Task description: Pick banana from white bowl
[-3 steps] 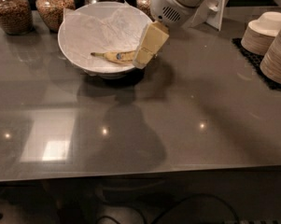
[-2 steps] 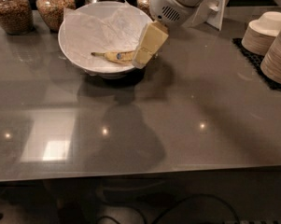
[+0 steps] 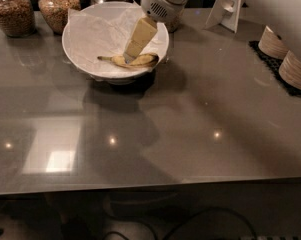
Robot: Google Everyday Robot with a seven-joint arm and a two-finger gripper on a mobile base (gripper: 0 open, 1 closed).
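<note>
A wide grey surface (image 3: 190, 134) fills most of the view, glossy enough to show spots of light and a pale bright patch near its front left. The robot's white arm (image 3: 272, 6) comes in from the upper right and reaches left across the back of the surface, ending in a rounded wrist housing (image 3: 160, 4) above the far rim of the white bowl (image 3: 66, 44). This bowl stands at the back left of the surface and is lined with crinkled white paper (image 3: 97, 29).

Behind it, along the back edge, stand four glass jars (image 3: 10, 11) holding brownish contents. At the right edge, two stacks of beige bowls (image 3: 295, 69) sit on a black mat (image 3: 270, 61). A small white stand (image 3: 229, 6) is at the back, right of the bowl.

The beige end effector (image 3: 130, 58) slants down from the wrist into the bowl, its tip at the banana (image 3: 146, 60). Whether it is spread, pressed together or pinching the fruit cannot be told. The banana lies on the paper in the near right part of the bowl, its thin stem pointing left.
</note>
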